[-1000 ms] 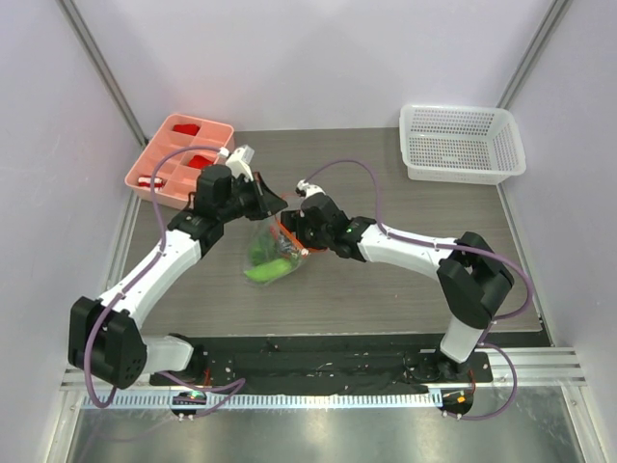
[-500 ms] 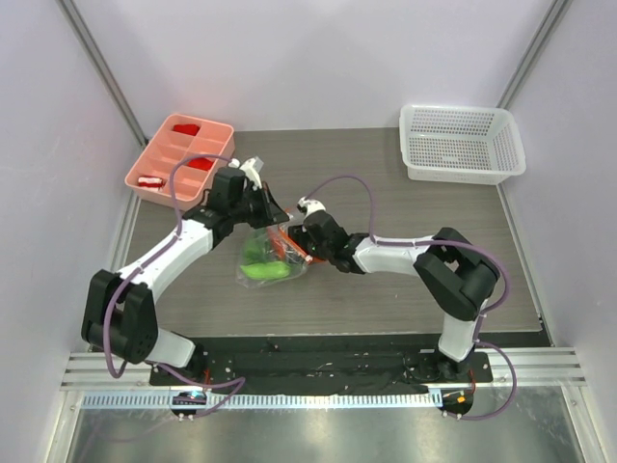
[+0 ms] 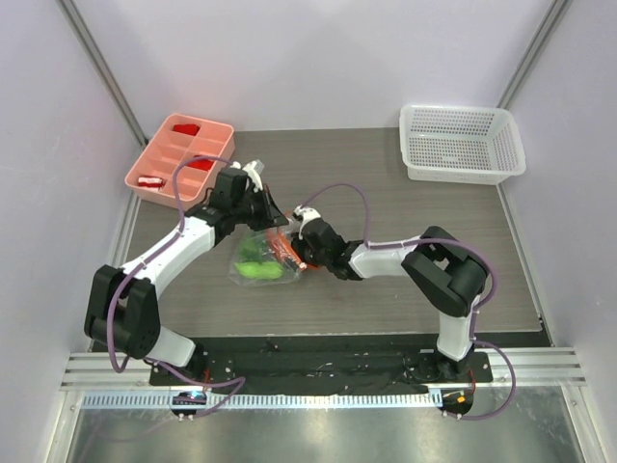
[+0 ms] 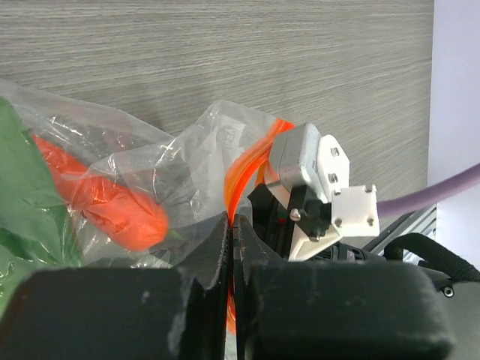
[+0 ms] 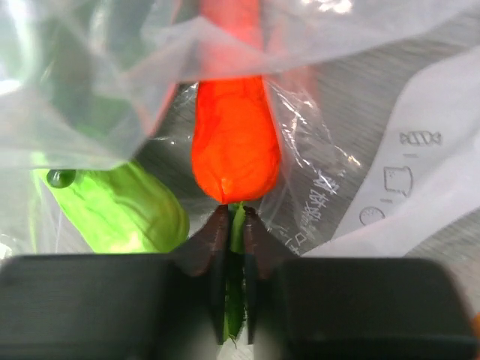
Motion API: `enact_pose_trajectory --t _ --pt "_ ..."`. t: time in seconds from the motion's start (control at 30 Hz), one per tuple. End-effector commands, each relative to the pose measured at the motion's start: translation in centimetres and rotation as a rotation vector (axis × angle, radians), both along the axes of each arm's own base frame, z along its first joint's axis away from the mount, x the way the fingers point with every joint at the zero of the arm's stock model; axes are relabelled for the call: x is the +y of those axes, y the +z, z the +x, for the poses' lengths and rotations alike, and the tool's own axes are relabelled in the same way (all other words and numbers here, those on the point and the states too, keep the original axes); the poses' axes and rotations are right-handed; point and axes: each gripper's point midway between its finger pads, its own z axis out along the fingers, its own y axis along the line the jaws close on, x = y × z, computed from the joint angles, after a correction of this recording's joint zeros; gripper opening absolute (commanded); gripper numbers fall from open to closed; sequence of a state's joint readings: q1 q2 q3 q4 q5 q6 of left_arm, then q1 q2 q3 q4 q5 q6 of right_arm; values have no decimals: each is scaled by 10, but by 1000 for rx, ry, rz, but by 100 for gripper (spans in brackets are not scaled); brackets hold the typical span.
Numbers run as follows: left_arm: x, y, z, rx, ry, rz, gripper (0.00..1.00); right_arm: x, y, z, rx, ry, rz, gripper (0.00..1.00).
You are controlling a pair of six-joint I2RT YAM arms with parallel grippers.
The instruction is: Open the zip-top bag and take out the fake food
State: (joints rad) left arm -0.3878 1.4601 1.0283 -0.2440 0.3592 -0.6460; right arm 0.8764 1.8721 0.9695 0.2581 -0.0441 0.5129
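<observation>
Now, w/ left gripper [image 4: 231, 225] clamped on the zip-top bag [image 3: 258, 266] just 9 o'clock of table [image 3: 405, 280] ctr, right gripper [image 5: 234, 219], pinching the carrot [image 5: 234, 146] by its stem, should pull slowly toward 3 o'clock.

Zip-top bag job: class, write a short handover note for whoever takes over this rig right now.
Left gripper: shut on the zip-top bag at its edge, by the orange zip strip.
Right gripper: shut on the green stem of the carrot piece.
Bag sits between the grippers; green pieces inside.
Done: bag gripped, carrot seized.
To do: pull the carrot out, then the green pieces.
</observation>
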Motion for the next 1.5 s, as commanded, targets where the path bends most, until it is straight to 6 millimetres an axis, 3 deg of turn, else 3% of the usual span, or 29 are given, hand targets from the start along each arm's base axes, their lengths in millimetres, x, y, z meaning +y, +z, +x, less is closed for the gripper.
enact_pose_trajectory --t 0.0,0.17,0.37,0.47,0.67,0.77,0.9,1.07,1.17,1.27,1.37,1.43,1.47 --pt "-1 21 11 -69 3 -6 0 8 42 -1 -28 -8 96 3" --pt "-5 25 9 -78 -18 -23 0 4 84 9 -42 -49 114 1" --pt "-6 33 7 -103 -30 -37 0 -2 114 18 35 -85 184 1" --pt "-5 36 7 -119 -24 -32 0 -12 123 17 57 -74 162 1" --pt "-3 37 8 -131 -19 -22 0 -33 166 2 29 -21 193 1" --pt "-1 36 9 -129 -14 -11 0 -48 179 -12 25 -2 198 1" --pt "4 40 11 -148 5 5 0 -85 185 -21 17 -30 153 1" --pt "12 45 12 -170 35 32 0 -135 221 -22 -59 -117 175 1" --pt "12 44 12 -166 39 30 0 -158 255 -12 -131 -182 218 1" --pt "12 44 13 -162 36 26 0 -178 276 7 -191 -272 229 1" --pt "10 45 12 -162 30 16 0 -211 289 39 -267 -436 195 1" --pt "8 49 11 -169 25 -1 0 -231 286 64 -279 -538 184 1" --pt "8 51 10 -173 25 -6 0 -253 292 82 -310 -614 205 1"
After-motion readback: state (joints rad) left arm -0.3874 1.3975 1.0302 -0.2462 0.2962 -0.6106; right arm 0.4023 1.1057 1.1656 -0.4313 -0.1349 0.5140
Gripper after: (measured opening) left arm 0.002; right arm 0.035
